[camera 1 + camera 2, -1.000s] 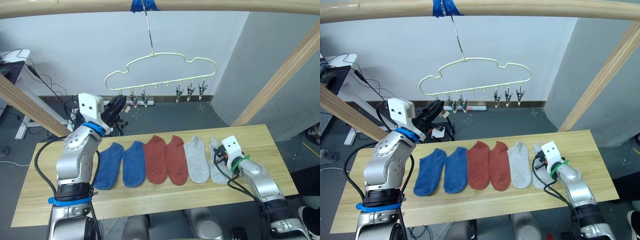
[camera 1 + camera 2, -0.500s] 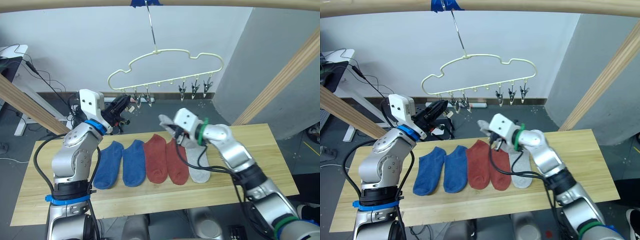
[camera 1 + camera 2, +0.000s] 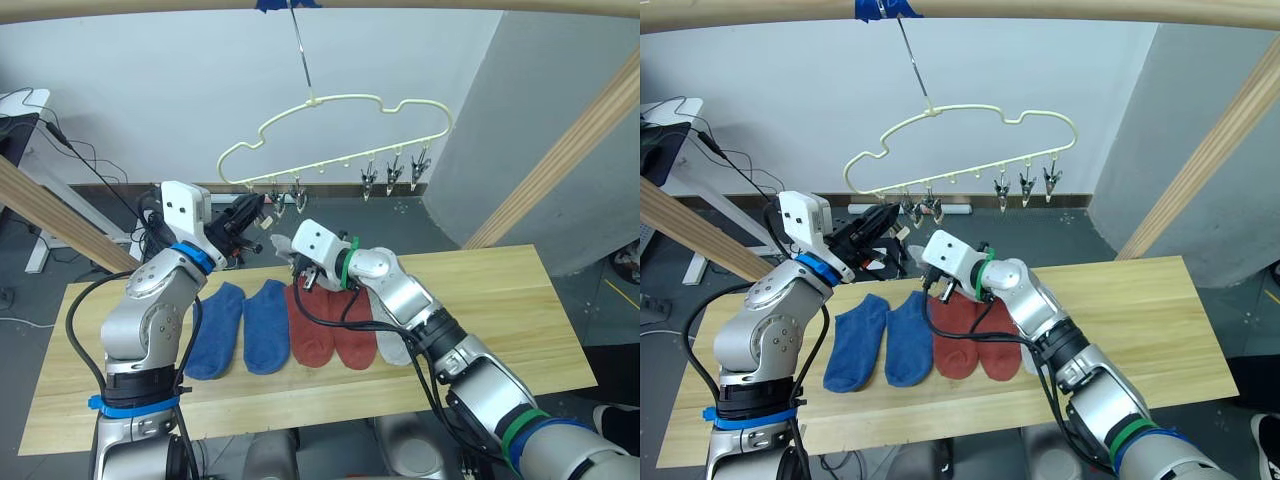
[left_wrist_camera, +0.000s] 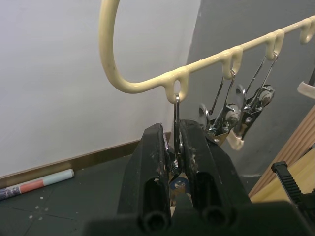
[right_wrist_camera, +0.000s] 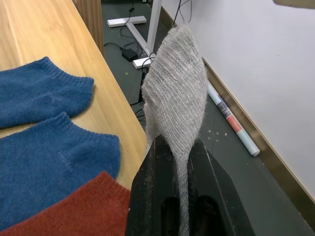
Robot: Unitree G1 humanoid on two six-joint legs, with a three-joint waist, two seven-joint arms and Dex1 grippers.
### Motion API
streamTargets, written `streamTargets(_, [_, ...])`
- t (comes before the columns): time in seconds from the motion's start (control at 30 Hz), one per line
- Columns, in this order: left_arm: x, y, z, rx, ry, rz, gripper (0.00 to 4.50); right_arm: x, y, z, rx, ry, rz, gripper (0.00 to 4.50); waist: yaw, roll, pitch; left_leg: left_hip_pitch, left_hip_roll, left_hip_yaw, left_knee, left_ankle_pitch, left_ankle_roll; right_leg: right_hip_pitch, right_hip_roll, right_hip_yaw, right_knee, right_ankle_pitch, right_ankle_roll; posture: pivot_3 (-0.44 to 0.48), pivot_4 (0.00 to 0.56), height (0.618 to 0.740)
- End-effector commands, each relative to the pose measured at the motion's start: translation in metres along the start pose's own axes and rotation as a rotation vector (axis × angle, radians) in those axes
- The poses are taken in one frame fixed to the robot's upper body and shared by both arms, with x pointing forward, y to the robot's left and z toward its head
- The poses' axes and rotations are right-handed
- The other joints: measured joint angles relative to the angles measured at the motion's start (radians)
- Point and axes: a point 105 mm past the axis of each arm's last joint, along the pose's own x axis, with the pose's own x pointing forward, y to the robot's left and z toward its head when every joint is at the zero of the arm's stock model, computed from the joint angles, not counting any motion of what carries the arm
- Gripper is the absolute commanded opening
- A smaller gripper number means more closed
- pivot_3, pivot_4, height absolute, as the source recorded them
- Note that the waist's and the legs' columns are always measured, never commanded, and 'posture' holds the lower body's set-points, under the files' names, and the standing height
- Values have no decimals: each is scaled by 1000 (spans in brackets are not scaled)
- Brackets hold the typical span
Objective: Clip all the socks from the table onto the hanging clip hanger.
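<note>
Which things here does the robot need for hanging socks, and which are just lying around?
Needed: grey sock in the right gripper, blue socks, red socks, clip hanger, clip in the left gripper, table.

Lying around: floor cables, tube.

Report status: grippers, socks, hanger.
Left gripper shut on end clip of clip hanger. Right gripper shut on grey sock, lifted. Five socks on table. Nothing blocking.
</note>
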Motion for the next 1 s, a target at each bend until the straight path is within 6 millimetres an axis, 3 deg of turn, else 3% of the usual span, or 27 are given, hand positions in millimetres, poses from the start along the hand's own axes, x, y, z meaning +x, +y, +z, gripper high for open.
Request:
streamTargets(0.03, [-3, -5, 6, 6, -26, -12, 140, 1, -6, 24, 5, -86, -28, 0, 0, 0, 0, 0, 0, 0, 0, 0, 0, 0, 0, 0, 0, 0, 0, -194, 287, 740])
streamTargets(0.4, [-5, -2, 3, 8, -19, 9, 140, 1, -2, 49, 16, -182, -19, 0, -1, 0, 0, 0, 0, 0, 0, 0, 0, 0, 0, 0, 1, 0, 0, -187, 289, 740])
streamTargets(0.73, [-8, 3, -1, -21, -15, 39, 140, 2, 1, 56, 20, -203, -11, 0, -1, 0, 0, 1, 0, 0, 0, 0, 0, 0, 0, 0, 2, 0, 0, -188, 284, 740])
streamTargets(0.77, [-8, 4, -1, -24, -14, 42, 700, 2, 0, 56, 21, -204, -11, 0, -1, 0, 0, 1, 0, 0, 0, 0, 0, 0, 0, 0, 2, 0, 0, -188, 284, 740])
streamTargets(1.0, [-10, 2, -6, -43, 13, 24, 2514, 3, 1, 58, 26, -211, -7, 0, -1, 0, 0, 1, 0, 0, 1, 0, 0, -1, 0, 0, 6, 0, 0, -189, 282, 740])
